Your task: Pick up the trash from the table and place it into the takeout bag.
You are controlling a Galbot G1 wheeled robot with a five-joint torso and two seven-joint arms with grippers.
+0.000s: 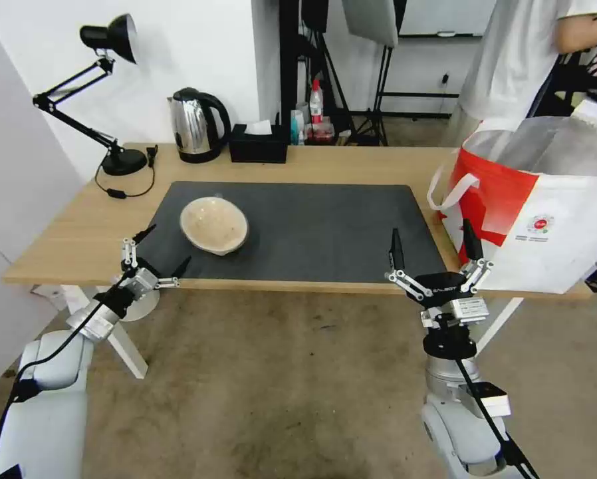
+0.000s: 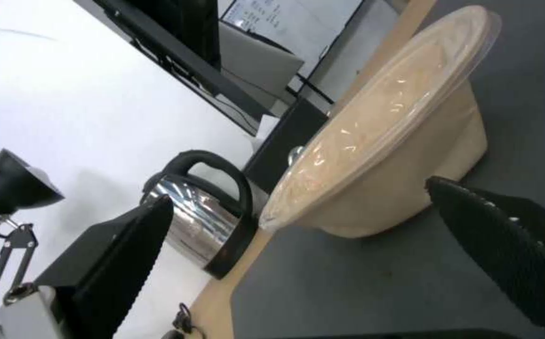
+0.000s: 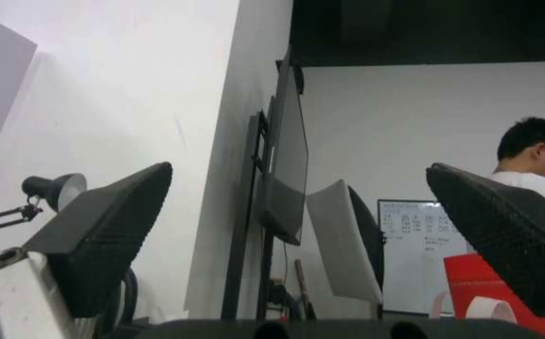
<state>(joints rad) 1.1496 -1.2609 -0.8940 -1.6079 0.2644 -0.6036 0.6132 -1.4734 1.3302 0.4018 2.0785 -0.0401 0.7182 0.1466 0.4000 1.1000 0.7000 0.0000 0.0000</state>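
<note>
One shallow beige bowl (image 1: 214,225) sits on the dark grey mat (image 1: 325,226), toward the mat's lamp-side end; no other trash item is seen on the table (image 1: 66,233). The left wrist view shows clear film stretched over the bowl (image 2: 379,155), a detail the head view does not resolve. Left gripper (image 1: 157,254) hangs at the mat's near corner, just short of the bowl, fingers (image 2: 122,263) spread wide, holding nothing. Right gripper (image 1: 434,249) hovers at the mat's opposite near corner, beside the takeout bag (image 1: 544,219), also spread wide and empty. One bag stands just off the mat's far-right end, mouth open, foil lining showing. Behind the mat: one steel kettle (image 1: 195,125), one black tissue box (image 1: 258,143), one desk lamp (image 1: 106,93).
</note>
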